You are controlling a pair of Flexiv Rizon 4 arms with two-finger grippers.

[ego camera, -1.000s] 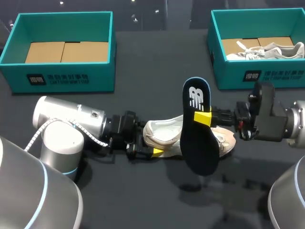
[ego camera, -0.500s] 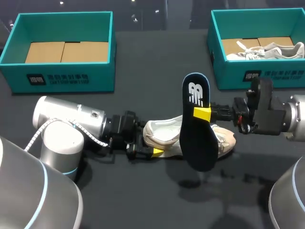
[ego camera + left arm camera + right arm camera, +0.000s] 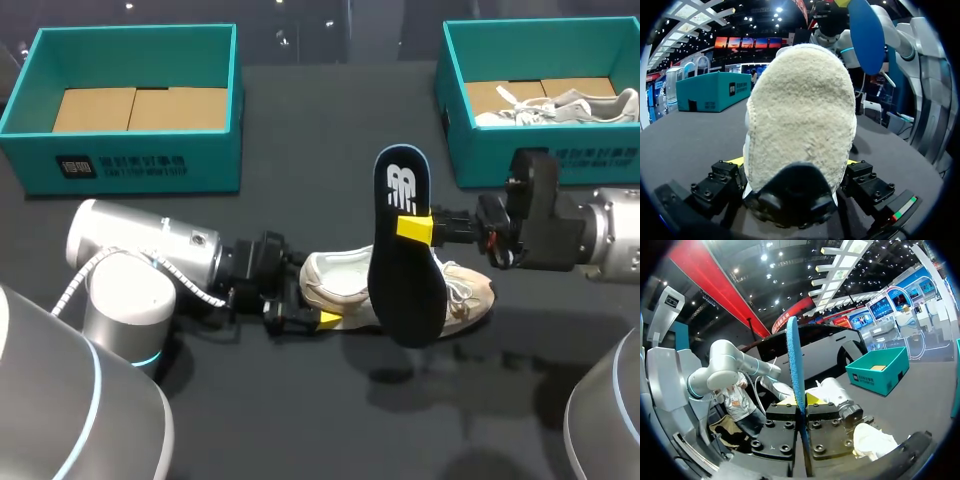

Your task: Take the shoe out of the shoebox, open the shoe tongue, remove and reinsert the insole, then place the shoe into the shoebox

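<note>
A cream shoe [image 3: 345,280] lies on its sole on the dark table, toe to the right. Its heel [image 3: 800,120] fills the gap between the wide-spread fingers of my left gripper [image 3: 305,308], which is open. My right gripper [image 3: 418,228] is shut on a dark insole [image 3: 403,265] and holds it upright on edge above the shoe's front half. In the right wrist view the insole [image 3: 794,360] runs edge-on between the fingers of the gripper [image 3: 801,412], with the shoe's toe [image 3: 872,440] below. From the left wrist the insole's blue underside [image 3: 867,32] shows above the shoe.
A teal shoebox [image 3: 135,165] with a bare cardboard floor stands at the back left. A second teal shoebox [image 3: 480,150] at the back right holds another pale shoe [image 3: 560,105]. The left gripper is low over the table's middle, the right one raised well above it.
My right gripper has carried the insole a little leftward, away from the shoe's toe. The left arm and the shoe have stayed where they were.
</note>
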